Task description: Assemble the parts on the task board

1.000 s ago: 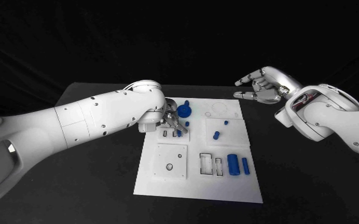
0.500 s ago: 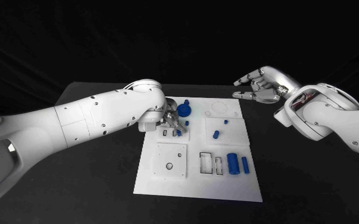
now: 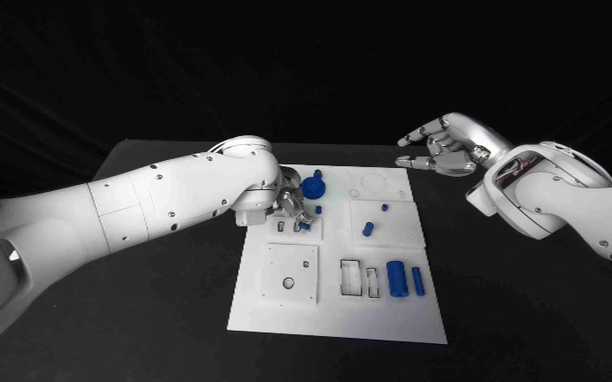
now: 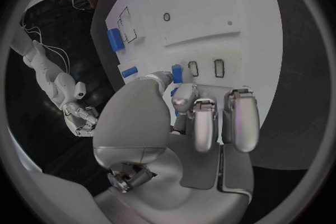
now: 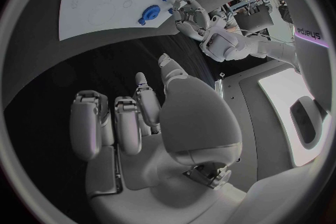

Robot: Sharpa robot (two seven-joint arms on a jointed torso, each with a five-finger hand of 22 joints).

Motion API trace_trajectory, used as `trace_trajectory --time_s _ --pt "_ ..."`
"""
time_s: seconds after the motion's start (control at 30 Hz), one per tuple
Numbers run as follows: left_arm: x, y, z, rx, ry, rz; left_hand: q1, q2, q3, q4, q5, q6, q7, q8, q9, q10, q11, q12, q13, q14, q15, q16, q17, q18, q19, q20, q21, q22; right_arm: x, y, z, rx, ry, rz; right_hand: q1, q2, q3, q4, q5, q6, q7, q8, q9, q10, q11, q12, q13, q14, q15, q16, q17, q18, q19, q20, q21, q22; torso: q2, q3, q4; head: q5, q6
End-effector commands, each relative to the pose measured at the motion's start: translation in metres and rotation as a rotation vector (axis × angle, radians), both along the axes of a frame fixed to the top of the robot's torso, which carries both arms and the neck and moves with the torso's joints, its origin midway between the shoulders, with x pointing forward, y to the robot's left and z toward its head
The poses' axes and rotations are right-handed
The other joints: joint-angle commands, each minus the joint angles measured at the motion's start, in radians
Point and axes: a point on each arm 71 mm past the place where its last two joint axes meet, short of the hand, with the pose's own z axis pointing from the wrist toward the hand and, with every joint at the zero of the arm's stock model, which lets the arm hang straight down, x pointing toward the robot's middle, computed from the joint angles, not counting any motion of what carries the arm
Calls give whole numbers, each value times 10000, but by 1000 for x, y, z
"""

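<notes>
Now left hand (image 3: 283,210) low over task board (image 3: 334,324) far-left area, fingertips pinching small blue part (image 4: 177,73) beside two slots. Blue round part (image 3: 314,188) just beyond hand. Right hand (image 3: 447,149) raised off board's far-right corner, fingers loosely curled, holding nothing. Bare board toward near edge.

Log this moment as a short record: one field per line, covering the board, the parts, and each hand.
board: white task board lying flat on the black table
loose parts: two blue cylinders side by side near the board's right edge; a blue round part at its far end; a small blue piece in the middle
left hand: left hand low over the board's far left area, fingertips by a small blue part; whether it is gripped cannot be told
right hand: right hand raised off the board's far right corner, fingers curled, holding nothing
</notes>
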Motion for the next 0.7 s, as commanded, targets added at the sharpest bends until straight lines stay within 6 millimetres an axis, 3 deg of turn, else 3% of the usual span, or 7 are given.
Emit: trace_trajectory --time_s 0.03,0.3,0.7 --pt "0 -1 3 -638 -279 388 -189 -62 1997 -1874 35 35 16 63 54 71 4 -14 26 1031 30 30 2630 -149 446 60 -22 678 0 1 -2 -200 70 118 57 -2 -75 10 52 12 -17 28 -3 -31 5 -24 346 944 49 -31 2159 103 -85 6 -58 -3 -1 5 0 5 9" --pt "-1 4 5 -922 -788 811 -288 -117 2172 -2009 38 56 7 83 111 113 -2 20 65 1031 18 30 2630 -155 457 55 -10 706 0 -2 -2 -259 57 61 33 39 -89 51 74 24 -18 35 -2 -36 4 -37 331 938 46 -45 2135 107 -91 3 -69 -22 -13 4 43 -6 43" --pt "-8 12 1 -721 -1440 837 -367 -191 2324 -2157 33 86 5 95 158 134 -9 8 50 1031 10 30 2630 -164 478 47 17 759 0 -5 -2 -291 64 -12 -22 65 -128 116 77 29 -20 39 -3 -29 3 -31 329 939 44 -45 2138 106 -90 0 -71 -22 -12 17 65 4 -10"
